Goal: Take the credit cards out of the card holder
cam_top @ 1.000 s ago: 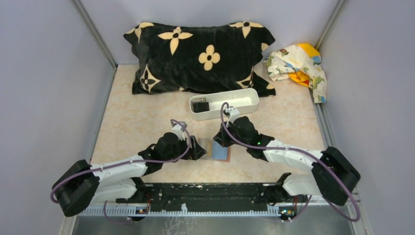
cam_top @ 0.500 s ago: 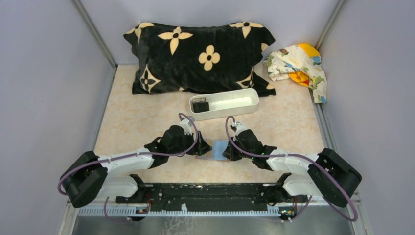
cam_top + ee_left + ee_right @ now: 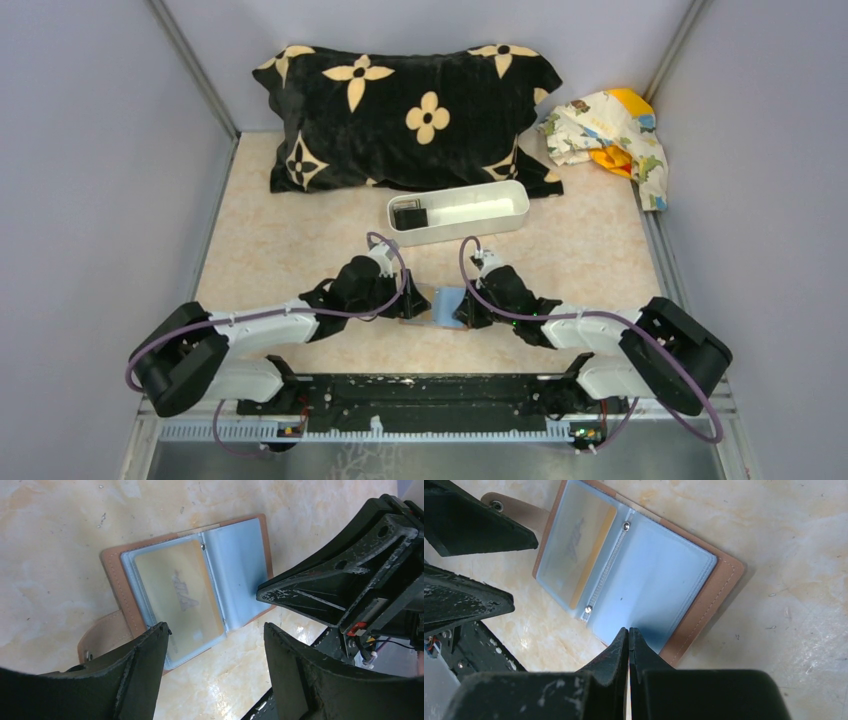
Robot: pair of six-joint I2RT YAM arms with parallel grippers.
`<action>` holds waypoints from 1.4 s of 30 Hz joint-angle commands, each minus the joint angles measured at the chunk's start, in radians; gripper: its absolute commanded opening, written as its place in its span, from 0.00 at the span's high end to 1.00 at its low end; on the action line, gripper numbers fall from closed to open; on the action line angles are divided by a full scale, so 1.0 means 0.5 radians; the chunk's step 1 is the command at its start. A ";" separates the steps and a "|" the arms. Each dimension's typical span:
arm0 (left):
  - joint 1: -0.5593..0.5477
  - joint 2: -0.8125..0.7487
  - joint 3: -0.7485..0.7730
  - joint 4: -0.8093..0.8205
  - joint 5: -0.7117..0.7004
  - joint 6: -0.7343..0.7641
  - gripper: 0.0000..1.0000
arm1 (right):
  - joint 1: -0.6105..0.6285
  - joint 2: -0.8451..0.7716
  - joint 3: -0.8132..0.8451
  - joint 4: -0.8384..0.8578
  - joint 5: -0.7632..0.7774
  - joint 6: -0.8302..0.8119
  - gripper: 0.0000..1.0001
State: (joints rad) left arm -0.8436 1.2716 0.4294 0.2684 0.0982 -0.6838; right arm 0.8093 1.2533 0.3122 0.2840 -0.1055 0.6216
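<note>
Card holder (image 3: 450,303): lying open by the middle of the table (image 3: 280,250)'s near edge, left sleeve carrying one tan-yellow card (image 3: 182,592).
White tray (image 3: 500,210): sitting nearer the far edge, holding dark cards (image 3: 408,215) at its left end.
Left gripper (image 3: 215,630): hanging open over the yellow card's sleeve.
Right gripper (image 3: 629,632): pointing its closed, empty fingers at the right sleeve.

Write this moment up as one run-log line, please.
card holder: open flat | yellow card: in pocket | left end effector: open over card | right end effector: shut, tip at blue page
</note>
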 commanded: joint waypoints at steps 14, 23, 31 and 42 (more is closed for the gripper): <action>0.027 0.096 -0.010 0.015 -0.045 0.031 0.25 | 0.007 0.109 0.010 0.161 -0.014 0.022 1.00; 0.027 0.160 -0.045 0.068 -0.012 0.006 0.24 | 0.008 0.084 0.008 0.137 -0.008 0.022 1.00; 0.027 0.221 -0.037 0.174 0.104 -0.044 0.25 | 0.007 0.064 -0.005 0.119 -0.002 0.022 1.00; 0.028 0.276 -0.062 0.337 0.262 -0.133 0.26 | 0.009 0.078 -0.023 0.136 -0.004 0.024 1.00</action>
State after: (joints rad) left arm -0.8284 1.3972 0.4179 0.4034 0.1650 -0.7212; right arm 0.8093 1.2964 0.3077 0.3519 -0.1150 0.6327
